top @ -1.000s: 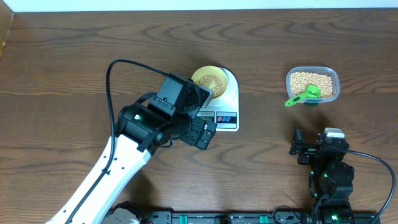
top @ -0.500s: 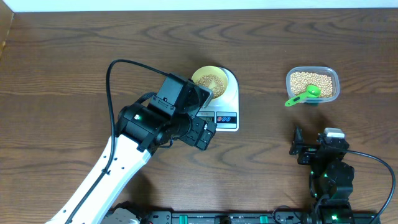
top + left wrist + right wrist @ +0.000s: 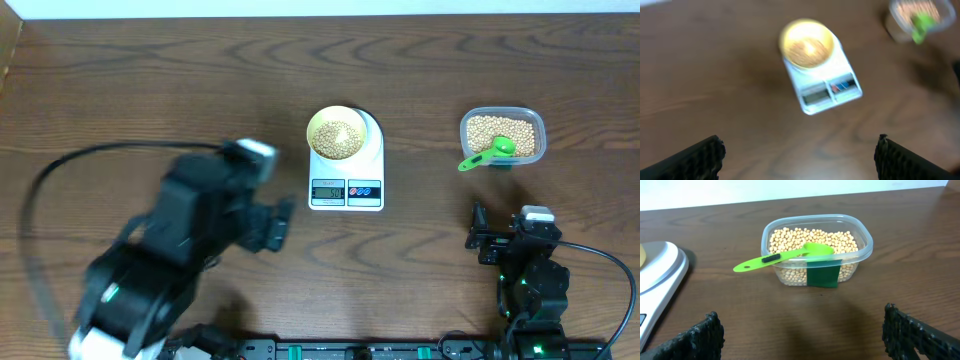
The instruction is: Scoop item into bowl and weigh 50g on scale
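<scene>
The pale yellow bowl (image 3: 312,128) stands on the round platform of the white scale (image 3: 374,152) and holds tan beans (image 3: 338,137). More beans (image 3: 500,128) fill the clear tub (image 3: 541,122), where a green scoop (image 3: 487,155) rests with its handle over the rim. My left gripper (image 3: 275,225), blurred, hangs open and empty left of and nearer than the scale. Its wrist view shows bowl (image 3: 782,42) and scale (image 3: 827,82) ahead of the wide jaws (image 3: 800,147). My right gripper (image 3: 478,238) is open and empty, just in front of the tub (image 3: 867,244) and scoop (image 3: 785,256).
Bare wooden table surrounds the scale and the tub. The scale's edge (image 3: 660,272) shows at the left of the right wrist view. A black cable (image 3: 60,180) loops from the left arm over the left side of the table.
The left arm has swung back and to the left, away from the scale, uncovering its display. The right arm, bowl, tub and scoop have stayed put.
</scene>
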Robot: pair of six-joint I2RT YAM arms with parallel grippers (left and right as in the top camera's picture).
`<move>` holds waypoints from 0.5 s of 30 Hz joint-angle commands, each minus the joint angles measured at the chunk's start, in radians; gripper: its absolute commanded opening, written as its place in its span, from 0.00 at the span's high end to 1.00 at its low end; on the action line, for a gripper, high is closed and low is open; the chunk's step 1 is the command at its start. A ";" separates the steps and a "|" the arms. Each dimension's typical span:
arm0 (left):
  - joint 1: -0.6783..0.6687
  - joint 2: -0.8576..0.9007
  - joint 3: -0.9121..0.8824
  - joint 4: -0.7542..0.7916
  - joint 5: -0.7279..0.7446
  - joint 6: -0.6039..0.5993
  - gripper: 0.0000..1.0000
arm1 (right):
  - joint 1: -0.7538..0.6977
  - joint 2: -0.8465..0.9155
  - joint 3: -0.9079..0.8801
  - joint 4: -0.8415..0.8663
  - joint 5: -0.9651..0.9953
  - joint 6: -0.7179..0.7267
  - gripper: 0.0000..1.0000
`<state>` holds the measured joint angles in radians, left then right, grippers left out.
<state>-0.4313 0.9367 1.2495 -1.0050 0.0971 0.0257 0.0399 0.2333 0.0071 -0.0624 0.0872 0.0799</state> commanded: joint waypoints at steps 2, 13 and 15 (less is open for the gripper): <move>0.137 -0.131 -0.002 -0.001 -0.056 0.073 0.02 | 0.007 -0.004 -0.002 -0.002 0.011 0.013 0.01; 0.383 -0.426 -0.234 0.161 0.101 0.217 0.02 | 0.007 -0.004 -0.002 -0.002 0.011 0.013 0.01; 0.389 -0.512 -0.386 0.279 0.100 0.217 0.02 | 0.007 -0.004 -0.002 -0.002 0.011 0.013 0.01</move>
<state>-0.0586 0.5217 1.0451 -0.8211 0.1677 0.2153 0.0399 0.2333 0.0071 -0.0624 0.0868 0.0799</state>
